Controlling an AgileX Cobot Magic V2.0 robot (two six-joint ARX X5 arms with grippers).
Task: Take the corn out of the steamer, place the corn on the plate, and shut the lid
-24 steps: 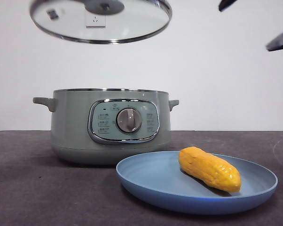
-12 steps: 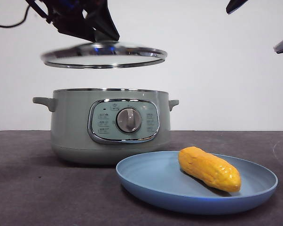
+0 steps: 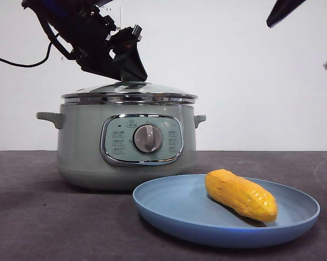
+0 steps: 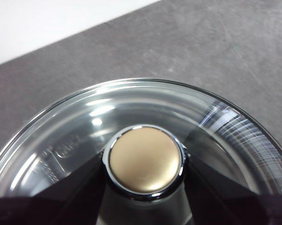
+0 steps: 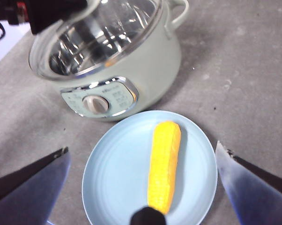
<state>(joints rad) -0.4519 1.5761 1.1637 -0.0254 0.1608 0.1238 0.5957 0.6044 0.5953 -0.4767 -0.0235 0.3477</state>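
The glass lid [image 3: 128, 89] rests on the rim of the sage-green steamer [image 3: 79, 147]. My left gripper [image 3: 125, 76] reaches down from the upper left and is shut on the lid's round knob [image 4: 144, 159], one jaw on each side of it. The yellow corn [image 3: 240, 194] lies on the right half of the light-blue plate [image 3: 169, 209], in front of the steamer. My right gripper [image 5: 141, 150] hangs open high above the plate and corn [image 5: 164, 164], holding nothing.
Dark grey tabletop [image 3: 27, 217] surrounds the steamer and plate. A white wall stands behind. A black cable [image 3: 17, 62] trails from the left arm at the upper left.
The left gripper has lowered the lid from high above the steamer down onto its rim. The corn and plate have stayed put. The right gripper has barely shifted.
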